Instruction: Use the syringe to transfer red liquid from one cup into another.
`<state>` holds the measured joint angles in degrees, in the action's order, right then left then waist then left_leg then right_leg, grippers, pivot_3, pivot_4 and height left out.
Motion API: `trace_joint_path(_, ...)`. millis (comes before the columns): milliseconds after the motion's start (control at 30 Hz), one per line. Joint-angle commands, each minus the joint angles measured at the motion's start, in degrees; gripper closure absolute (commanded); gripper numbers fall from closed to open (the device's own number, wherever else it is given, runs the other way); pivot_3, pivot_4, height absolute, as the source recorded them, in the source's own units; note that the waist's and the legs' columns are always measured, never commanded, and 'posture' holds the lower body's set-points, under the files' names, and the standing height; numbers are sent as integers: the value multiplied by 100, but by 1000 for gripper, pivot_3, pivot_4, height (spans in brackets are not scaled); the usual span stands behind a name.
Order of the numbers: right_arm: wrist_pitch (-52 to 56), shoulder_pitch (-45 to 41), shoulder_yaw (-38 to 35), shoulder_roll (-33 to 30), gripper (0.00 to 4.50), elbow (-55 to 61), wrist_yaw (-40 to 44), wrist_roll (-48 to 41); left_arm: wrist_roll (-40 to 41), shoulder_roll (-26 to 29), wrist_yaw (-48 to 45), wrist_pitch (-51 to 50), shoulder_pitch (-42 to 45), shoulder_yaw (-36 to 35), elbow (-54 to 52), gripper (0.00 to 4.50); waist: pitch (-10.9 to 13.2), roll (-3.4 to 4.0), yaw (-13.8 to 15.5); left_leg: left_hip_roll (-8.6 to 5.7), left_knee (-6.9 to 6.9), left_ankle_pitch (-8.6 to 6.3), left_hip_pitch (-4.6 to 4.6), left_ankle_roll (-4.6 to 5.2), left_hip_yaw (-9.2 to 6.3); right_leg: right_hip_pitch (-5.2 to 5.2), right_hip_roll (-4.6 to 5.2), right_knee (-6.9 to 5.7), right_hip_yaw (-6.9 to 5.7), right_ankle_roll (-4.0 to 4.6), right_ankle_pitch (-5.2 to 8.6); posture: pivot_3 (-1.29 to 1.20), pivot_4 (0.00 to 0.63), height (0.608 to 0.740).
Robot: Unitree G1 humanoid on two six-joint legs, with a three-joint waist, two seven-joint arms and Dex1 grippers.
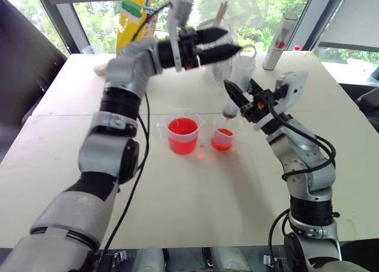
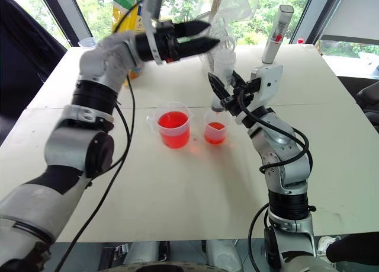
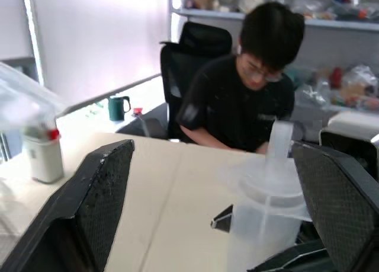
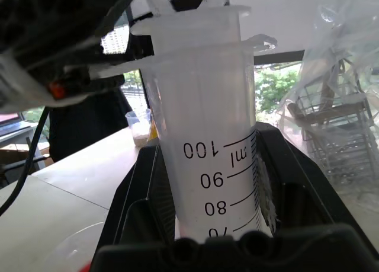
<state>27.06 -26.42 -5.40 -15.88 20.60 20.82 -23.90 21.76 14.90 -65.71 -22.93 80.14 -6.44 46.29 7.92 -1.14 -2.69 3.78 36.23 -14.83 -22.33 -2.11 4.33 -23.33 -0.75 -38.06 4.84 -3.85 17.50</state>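
- Counter [image 1: 195, 201]: one pale surface carrying the whole set; its near part is bare.
- Cups, two, side by side mid-counter: handled measuring cup [image 1: 182, 131], about half full of red liquid [image 1: 182, 127]; smaller handleless cup [image 1: 223, 137], just beside it, holding a lower pool of red. Judged set close so the transfer path is short.
- Syringe [image 4: 204, 141], one: upright, nozzle down over the smaller cup, barrel clamped between the fingers of the right gripper [image 1: 237, 95]. Judged placed there to discharge.
- Left gripper [image 1: 222, 42], one: raised above and behind the cups, fingers spread wide, holding nothing, beside the plunger top.
- Far counter: one grey-white cylinder [image 1: 279, 42] with red mark, one yellow bag [image 1: 137, 11], clear plastic bags.
- Person [image 3: 251, 100], one, seated beyond the counter.
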Motion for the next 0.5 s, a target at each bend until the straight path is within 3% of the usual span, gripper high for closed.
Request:
trace_joint_path(33, -189, -111, 2, 52, 3078, 160, 23, -67, -11, 447, -23, 190, 47, -168, -69, 329, 0, 0, 9, 0, 0, 0, 0, 0, 0, 0, 0, 0, 0, 0, 0, 0, 150, 739)
trace_joint_path(267, 217, -199, -86, -143, 3078, 110, -160, -3, -101, 1363, -503, 42, -686, -24, -644, 329, 0, 0, 11, 4, 2, 1, 0, -1, 3, -1, 3, -5, -1, 0, 0, 0, 150, 739)
trace_joint_path(400, 1057, -545, -107, -670, 3078, 318, -234, -24, 25, 1529, -598, -381, -1346, 116, -1544, 329, 0, 0, 37, 4, 5, 1, -6, -2, 2, 0, 15, -4, -8, 1, 0, 0, 150, 739)
trace_joint_path(500, 2183, -1268, -414, -805, 3078, 316, -551, -469, 131, 1571, -608, -690, -1771, 201, -2130, 329, 0, 0, 22, 3, 9, 1, -6, -2, 4, 1, 32, -6, -6, 0, 0, 0, 150, 739)
